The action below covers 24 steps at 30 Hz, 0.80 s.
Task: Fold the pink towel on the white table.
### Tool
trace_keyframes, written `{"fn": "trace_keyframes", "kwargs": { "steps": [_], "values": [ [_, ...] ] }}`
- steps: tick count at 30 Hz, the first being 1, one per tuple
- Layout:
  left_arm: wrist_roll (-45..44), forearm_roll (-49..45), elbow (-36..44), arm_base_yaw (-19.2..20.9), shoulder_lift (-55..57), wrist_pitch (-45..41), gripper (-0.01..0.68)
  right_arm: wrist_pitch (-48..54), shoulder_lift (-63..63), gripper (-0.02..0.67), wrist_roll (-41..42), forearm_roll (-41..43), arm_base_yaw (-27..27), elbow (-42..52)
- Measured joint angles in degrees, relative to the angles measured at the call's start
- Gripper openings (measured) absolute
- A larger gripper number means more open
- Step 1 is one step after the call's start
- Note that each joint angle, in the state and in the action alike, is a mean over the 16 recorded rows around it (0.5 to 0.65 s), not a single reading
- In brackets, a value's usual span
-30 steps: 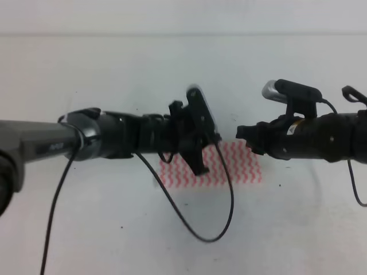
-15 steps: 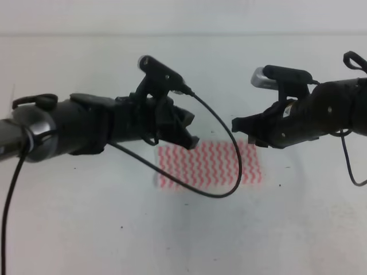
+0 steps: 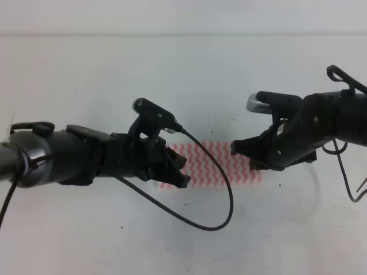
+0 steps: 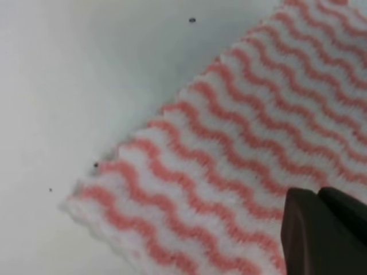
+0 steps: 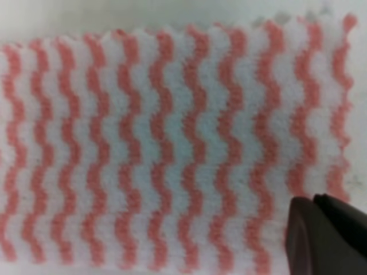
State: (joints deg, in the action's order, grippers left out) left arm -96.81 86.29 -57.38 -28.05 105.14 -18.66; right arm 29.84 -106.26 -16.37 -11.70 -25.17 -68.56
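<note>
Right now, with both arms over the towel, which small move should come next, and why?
Probably lower both grippers onto the towel's two ends and pinch. The pink towel lies flat on the white table; the left gripper and right gripper sit over opposite ends, neither visibly gripping cloth.

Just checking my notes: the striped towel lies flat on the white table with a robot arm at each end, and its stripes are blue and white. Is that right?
Not quite. The towel has pink-red and white stripes, not blue; both wrist views show this close up. It does lie flat on the table, an arm at each end.
</note>
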Motion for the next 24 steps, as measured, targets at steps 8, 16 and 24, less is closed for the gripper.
{"fn": "trace_keyframes", "kwargs": {
  "steps": [8, 16, 24],
  "values": [
    [-0.64, -0.19, 0.65, -0.01, 1.41, 0.00, -0.005, 1.96, -1.94, -0.017, 0.00, 0.09, 0.00, -0.13],
    [-2.98, -0.25, 0.63, -0.01, 0.59, 1.01, -0.005, 3.02, -2.65, -0.018, 0.00, 0.48, 0.00, -0.37],
    [-3.89, -0.30, 0.88, 0.00, -1.89, 1.40, -0.005, 3.10, -0.07, -0.018, 0.03, 0.81, 0.00, -0.57]
  ]
}}
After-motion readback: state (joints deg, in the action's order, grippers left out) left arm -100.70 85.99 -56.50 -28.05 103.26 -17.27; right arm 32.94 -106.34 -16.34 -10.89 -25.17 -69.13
